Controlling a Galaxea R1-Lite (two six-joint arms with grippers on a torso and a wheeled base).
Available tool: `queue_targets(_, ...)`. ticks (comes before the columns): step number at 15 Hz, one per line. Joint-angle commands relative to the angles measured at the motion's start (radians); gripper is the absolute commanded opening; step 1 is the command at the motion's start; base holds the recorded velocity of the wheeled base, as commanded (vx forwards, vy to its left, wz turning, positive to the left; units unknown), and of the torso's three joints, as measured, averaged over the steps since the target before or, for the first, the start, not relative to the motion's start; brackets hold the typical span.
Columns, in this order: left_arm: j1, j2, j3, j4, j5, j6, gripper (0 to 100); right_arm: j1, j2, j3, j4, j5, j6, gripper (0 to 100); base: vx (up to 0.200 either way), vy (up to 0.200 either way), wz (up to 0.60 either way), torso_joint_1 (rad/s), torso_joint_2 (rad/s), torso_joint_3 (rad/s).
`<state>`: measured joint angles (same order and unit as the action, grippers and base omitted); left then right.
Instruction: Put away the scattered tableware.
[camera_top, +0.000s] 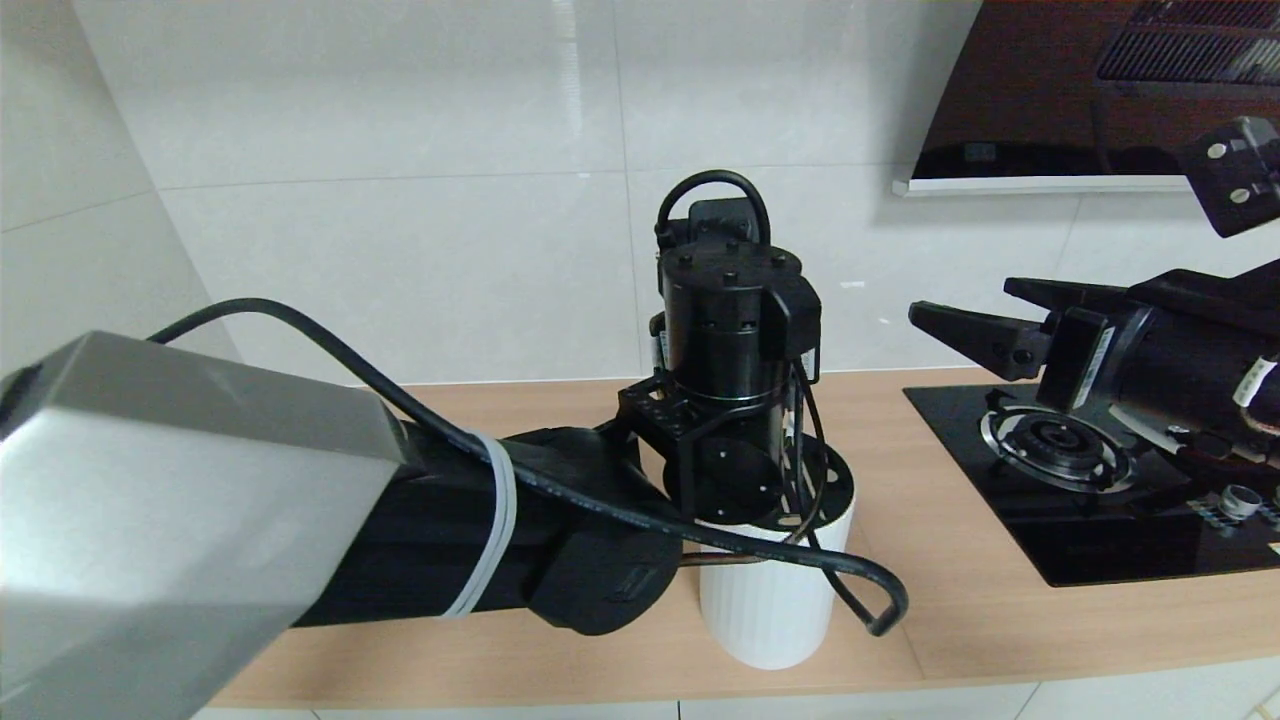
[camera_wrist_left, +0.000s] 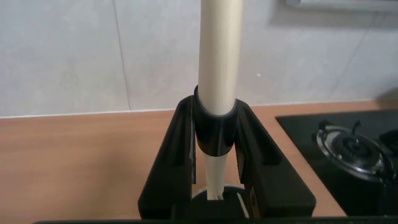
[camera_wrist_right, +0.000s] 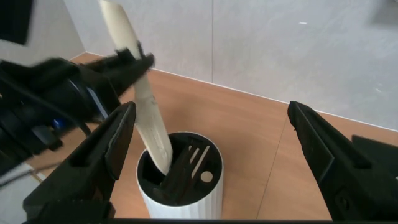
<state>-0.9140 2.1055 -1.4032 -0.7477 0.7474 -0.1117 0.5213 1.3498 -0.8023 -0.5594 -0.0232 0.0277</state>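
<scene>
A white ribbed utensil holder (camera_top: 770, 600) with a black slotted top stands on the wooden counter (camera_top: 940, 600). My left gripper (camera_wrist_left: 215, 127) is right above it, shut on a cream utensil handle (camera_wrist_left: 219, 56) that stands nearly upright. In the right wrist view the cream utensil (camera_wrist_right: 149, 118) leans with its lower end just above the holder (camera_wrist_right: 180, 186), the left gripper (camera_wrist_right: 132, 65) clamped partway up it. No utensils can be seen standing in the holder. My right gripper (camera_top: 962, 300) hovers open, off to the holder's right and higher up, with nothing held.
A black glass cooktop (camera_top: 1010, 500) with a gas burner (camera_top: 1060, 440) lies on the counter to the right, under the right arm. A dark range hood (camera_top: 1100, 90) hangs above it. A tiled wall runs close behind the counter.
</scene>
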Motion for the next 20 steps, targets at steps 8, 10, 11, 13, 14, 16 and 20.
queue_targets(8,-0.003,0.083,0.006,-0.009,0.015,-0.014,0,0.000,0.015,0.002,-0.001,0.000,0.000,100,0.000,0.000,0.00,0.000,0.00,0.000)
queue_targets(10,-0.003,0.123,0.009,-0.022,0.018,-0.014,0,0.000,0.015,0.002,-0.001,0.000,0.000,100,0.000,0.000,0.00,0.000,0.00,0.000)
queue_targets(11,-0.005,0.137,0.009,-0.022,0.024,-0.022,0,0.000,0.015,0.002,-0.001,0.000,0.000,100,0.000,0.000,0.00,0.000,0.00,0.000)
queue_targets(13,-0.009,0.159,0.015,-0.022,0.029,-0.029,0,0.000,0.015,0.002,-0.001,0.000,0.000,100,0.000,0.000,0.00,0.000,0.00,0.000)
queue_targets(14,-0.009,0.171,0.015,-0.024,0.029,-0.032,0,0.000,0.015,0.002,-0.001,0.000,0.000,100,0.000,0.000,0.00,0.000,0.00,0.000)
queue_targets(16,-0.009,0.174,0.015,-0.024,0.029,-0.034,0,0.000,0.015,0.003,-0.001,0.000,0.000,100,0.000,0.000,0.00,0.000,0.00,0.000)
queue_targets(20,-0.009,0.185,0.016,-0.024,0.029,-0.043,0,0.000,0.025,0.005,-0.001,0.000,0.000,100,0.000,0.000,0.00,0.000,0.00,0.000)
